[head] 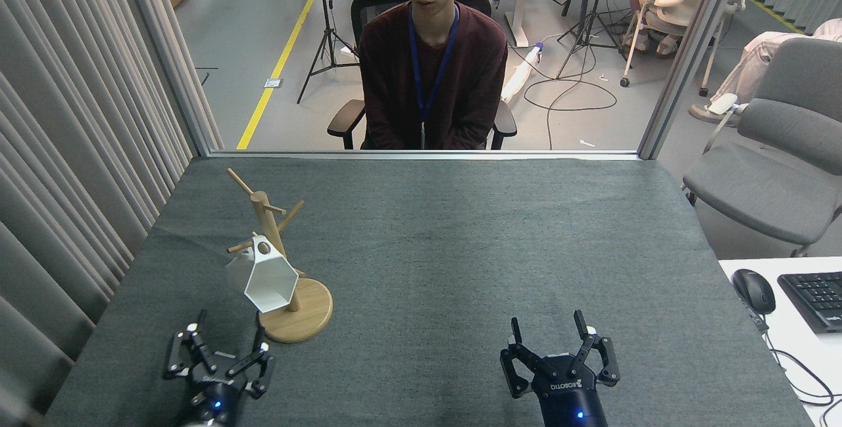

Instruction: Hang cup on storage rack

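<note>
The white hexagonal cup (263, 276) hangs by its loop tab from a low peg of the wooden storage rack (279, 266), its open mouth tilted toward me and to the right. The rack stands on its round base at the left of the grey table. Below the cup, near the table's front edge, my left gripper (227, 340) stands open and apart from it, holding nothing. At the front right, my right gripper (562, 335) is open too, fingers up, nothing between them.
A person (431, 58) sits in a chair behind the table's far edge. Grey curtains (72, 150) run along the left side. A grey chair (776, 164) and a white desk with mouse (753, 290) and keyboard (816, 299) stand to the right.
</note>
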You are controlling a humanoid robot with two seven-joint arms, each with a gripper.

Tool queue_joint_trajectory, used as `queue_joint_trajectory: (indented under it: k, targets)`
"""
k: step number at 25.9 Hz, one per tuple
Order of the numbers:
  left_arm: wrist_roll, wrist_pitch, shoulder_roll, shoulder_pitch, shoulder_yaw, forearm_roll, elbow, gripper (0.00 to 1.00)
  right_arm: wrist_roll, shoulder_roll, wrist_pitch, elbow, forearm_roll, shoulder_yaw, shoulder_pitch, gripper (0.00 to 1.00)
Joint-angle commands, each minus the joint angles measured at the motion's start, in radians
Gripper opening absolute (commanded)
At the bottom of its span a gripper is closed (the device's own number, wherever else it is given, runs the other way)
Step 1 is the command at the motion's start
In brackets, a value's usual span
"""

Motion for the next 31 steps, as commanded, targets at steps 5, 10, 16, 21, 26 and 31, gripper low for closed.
queue_joint_trajectory:
  k: [5,10,16,21,26,31]
  targets:
    - [-0.014,-0.297,0.140,0.145,0.037,0.504,-0.170,1.00,-0.014,-0.012,-0.019,-0.020,-0.018,-0.020,0.020,0.99]
    - [-0.108,-0.417,0.079,0.194,0.031,0.771,-0.353,1.00,-0.017,-0.017,-0.079,-0.066,-0.035,-0.132,0.078,0.99]
    - [-0.083,-0.360,-0.065,0.188,-0.049,0.611,-0.409,1.00,-0.018,-0.019,-0.122,-0.128,-0.129,-0.233,0.153,0.99]
    - [-0.079,-0.334,-0.062,0.200,-0.098,0.610,-0.431,1.00,-0.015,-0.022,-0.137,-0.154,-0.126,-0.247,0.193,0.99]
    - [-0.089,-0.354,-0.053,0.219,-0.097,0.607,-0.448,1.00,-0.017,-0.039,-0.140,-0.152,-0.124,-0.252,0.188,0.99]
    - [-0.091,-0.386,-0.042,0.246,-0.097,0.607,-0.449,1.00,-0.017,-0.043,-0.140,-0.152,-0.126,-0.250,0.188,0.99]
